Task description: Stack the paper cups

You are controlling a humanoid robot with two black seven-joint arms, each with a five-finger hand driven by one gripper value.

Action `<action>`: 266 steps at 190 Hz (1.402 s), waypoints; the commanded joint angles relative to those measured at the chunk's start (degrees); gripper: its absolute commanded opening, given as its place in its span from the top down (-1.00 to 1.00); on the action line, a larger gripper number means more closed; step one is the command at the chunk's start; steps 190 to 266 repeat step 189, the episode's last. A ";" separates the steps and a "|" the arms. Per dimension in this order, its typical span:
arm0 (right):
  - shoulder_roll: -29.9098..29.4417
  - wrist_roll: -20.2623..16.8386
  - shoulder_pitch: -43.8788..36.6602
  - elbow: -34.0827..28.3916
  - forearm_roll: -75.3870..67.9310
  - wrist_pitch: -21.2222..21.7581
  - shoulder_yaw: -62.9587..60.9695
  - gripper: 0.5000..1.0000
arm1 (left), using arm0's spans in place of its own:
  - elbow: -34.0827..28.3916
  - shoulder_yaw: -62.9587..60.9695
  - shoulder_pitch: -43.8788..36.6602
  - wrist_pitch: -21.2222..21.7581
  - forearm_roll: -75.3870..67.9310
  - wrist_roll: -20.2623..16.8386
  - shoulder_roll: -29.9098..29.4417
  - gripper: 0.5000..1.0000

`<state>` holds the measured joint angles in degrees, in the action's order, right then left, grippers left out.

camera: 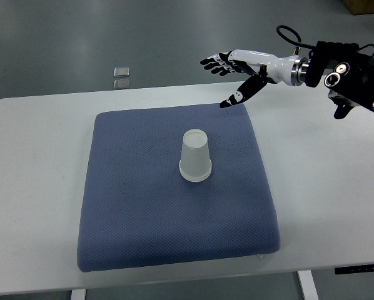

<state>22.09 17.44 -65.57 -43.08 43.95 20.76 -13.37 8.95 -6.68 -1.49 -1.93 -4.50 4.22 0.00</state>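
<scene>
Top view, one entry per item. My right hand (237,72): fingers spread, holding nothing, hovering beyond the far right corner of the blue pad (143,225). Left arm: not seen. Paper cups (195,156): upside down, rim on the pad, standing near its middle, a little toward the far edge; a doubled rim suggests a nested stack, though I cannot count the cups. White tabletop (37,187): carries the pad. Step, as I judge it: stack looks made, hand clear. Next move, if any: none obvious; no loose cup shows.
</scene>
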 commanded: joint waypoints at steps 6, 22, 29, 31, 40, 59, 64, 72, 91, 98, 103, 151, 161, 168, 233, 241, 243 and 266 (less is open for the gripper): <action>-3.55 -0.04 4.75 5.11 -10.90 -0.10 -0.61 -0.64 | 0.01 0.00 0.00 0.09 -0.07 0.00 0.00 -1.00; -6.53 -0.30 7.47 9.50 -20.38 -0.36 -0.78 -0.64 | 0.01 0.00 0.00 0.00 0.01 0.00 0.00 -1.00; -7.24 -1.00 8.26 10.47 -24.00 -0.54 -0.78 -0.64 | -0.08 0.00 0.00 0.00 0.01 0.00 0.00 -1.00; -7.50 -1.36 8.52 10.74 -25.14 -0.63 -0.78 -0.64 | 0.01 0.00 0.00 0.00 0.01 0.00 0.00 -1.00; -8.21 -2.59 9.40 11.79 -30.06 -0.72 -1.22 -0.64 | -0.08 0.00 0.00 0.00 0.01 0.00 0.00 -1.00; -10.22 -5.13 11.34 13.55 -40.42 -1.68 -4.29 -0.64 | -0.08 0.00 0.00 0.00 0.01 0.00 0.00 -1.00; -10.58 -5.66 11.43 13.99 -42.28 -1.86 -5.00 -0.64 | 0.01 0.00 0.00 0.00 0.01 0.00 0.00 -1.00; -11.10 -7.24 11.69 14.60 -46.22 -2.30 -6.40 -0.64 | 0.01 -0.09 0.00 0.00 -0.07 0.00 0.00 -1.00; -12.07 -10.58 12.39 14.96 -54.32 -4.41 -8.16 -0.64 | 0.01 0.00 0.00 0.00 0.01 0.00 0.00 -1.00; -12.25 -11.11 12.66 14.96 -57.65 -5.37 -8.51 -0.65 | 0.01 0.00 0.00 0.00 0.01 0.00 0.00 -1.00; -12.34 -11.11 12.74 14.96 -59.15 -5.73 -8.60 -0.64 | -0.08 0.00 0.00 0.00 0.01 0.00 0.00 -1.00; -13.04 -10.50 13.36 14.78 -63.20 -5.29 -8.87 -0.66 | -0.08 0.00 0.00 0.00 0.01 0.00 0.00 -1.00; -13.04 -10.50 13.36 14.69 -63.11 -5.11 -8.87 -0.66 | 0.01 0.00 0.00 0.00 -0.07 0.00 0.00 -1.00; -13.04 -10.50 13.45 14.61 -63.11 -4.76 -8.87 -0.66 | 0.01 0.00 0.00 0.00 -0.07 0.00 0.00 -1.00; -13.13 -10.50 13.71 14.52 -63.02 -3.35 -8.87 -0.66 | -0.08 0.00 0.00 0.00 0.01 0.00 0.00 -1.00; -13.13 -10.50 13.71 14.52 -63.02 -3.35 -8.87 -0.66 | -0.08 0.00 0.00 0.00 0.01 0.00 0.00 -1.00; -13.13 -10.50 13.71 14.52 -63.02 -3.35 -8.87 -0.66 | -0.08 0.00 0.00 0.00 0.01 0.00 0.00 -1.00; -13.13 -10.50 13.71 14.52 -63.02 -3.35 -8.87 -0.66 | -0.08 0.00 0.00 0.00 0.01 0.00 0.00 -1.00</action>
